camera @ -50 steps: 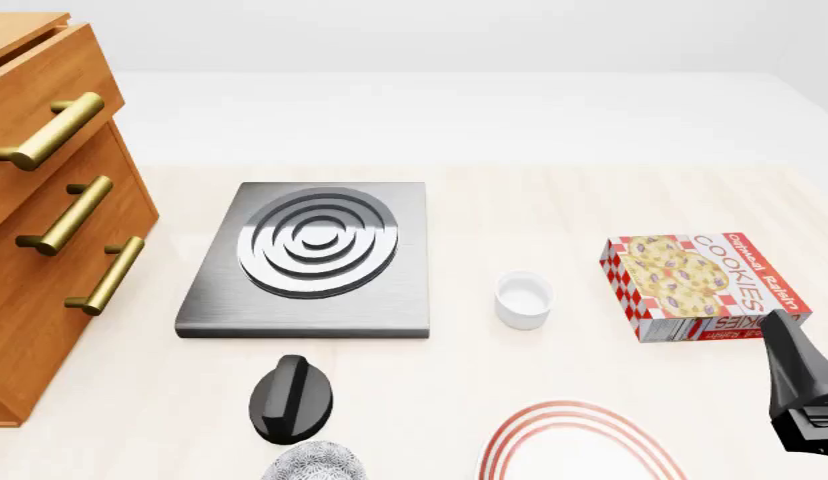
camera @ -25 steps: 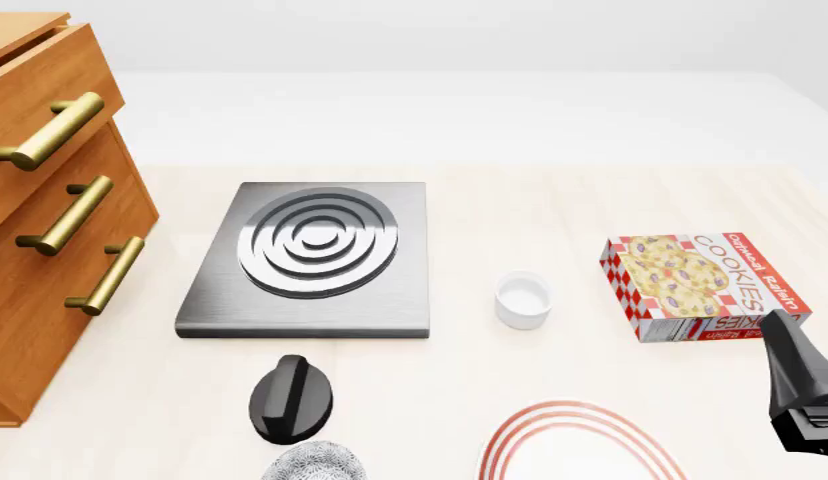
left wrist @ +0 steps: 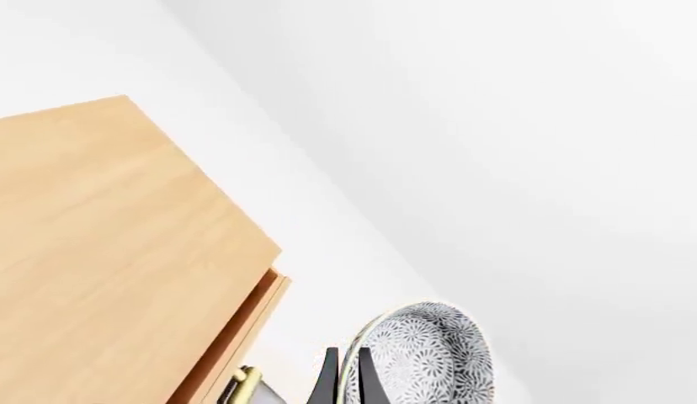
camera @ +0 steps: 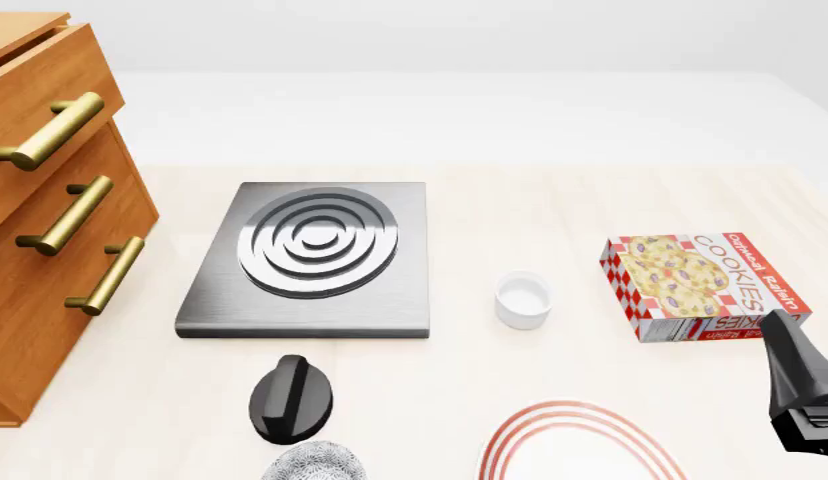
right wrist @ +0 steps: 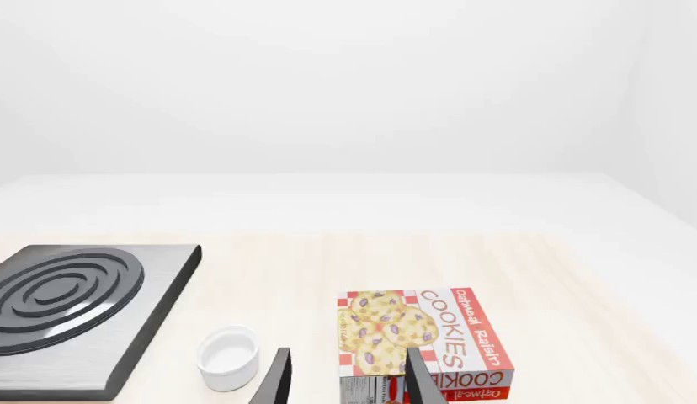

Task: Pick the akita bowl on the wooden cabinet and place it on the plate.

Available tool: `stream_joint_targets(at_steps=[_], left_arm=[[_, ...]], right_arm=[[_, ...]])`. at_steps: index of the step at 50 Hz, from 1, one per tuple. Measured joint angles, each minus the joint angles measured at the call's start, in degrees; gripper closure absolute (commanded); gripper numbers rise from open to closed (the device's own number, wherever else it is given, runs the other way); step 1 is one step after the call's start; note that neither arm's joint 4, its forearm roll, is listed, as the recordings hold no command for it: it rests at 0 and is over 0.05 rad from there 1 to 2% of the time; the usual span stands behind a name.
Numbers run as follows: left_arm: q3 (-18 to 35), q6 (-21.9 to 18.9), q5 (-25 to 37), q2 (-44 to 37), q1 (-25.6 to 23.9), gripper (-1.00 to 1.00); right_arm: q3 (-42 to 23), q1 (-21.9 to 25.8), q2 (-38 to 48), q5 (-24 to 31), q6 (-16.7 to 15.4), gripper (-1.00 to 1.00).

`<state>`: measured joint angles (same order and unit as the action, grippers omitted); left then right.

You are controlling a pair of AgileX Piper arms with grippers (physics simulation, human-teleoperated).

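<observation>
The left gripper [left wrist: 343, 379] pinches the akita bowl [left wrist: 422, 358] by its rim, clear of the wooden cabinet [left wrist: 102, 252]; the right gripper [right wrist: 346, 383] idles, fingers apart.

The wooden cabinet [camera: 41, 230] shows orange-brown grained wood with shiny brass handles [camera: 47, 132]. The stove [camera: 311, 258] is brushed grey metal, its burner rings glossy. The desk [camera: 521, 200] is pale matt wood. The ramekin [camera: 522, 299] looks smooth white ceramic; the cookie box [camera: 701, 285], printed cardboard. The akita bowl [left wrist: 422, 358] is smooth and patterned.
</observation>
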<state>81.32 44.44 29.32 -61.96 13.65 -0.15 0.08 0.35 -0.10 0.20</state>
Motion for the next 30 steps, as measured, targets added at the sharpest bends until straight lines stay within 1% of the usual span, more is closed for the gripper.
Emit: stream_joint_targets(at_steps=[30], left_arm=[[4.8,-1.1,1.3,-2.6,-10.0,1.00]], right_arm=[[0.0,0.0,0.0,0.0,0.0,-1.00]])
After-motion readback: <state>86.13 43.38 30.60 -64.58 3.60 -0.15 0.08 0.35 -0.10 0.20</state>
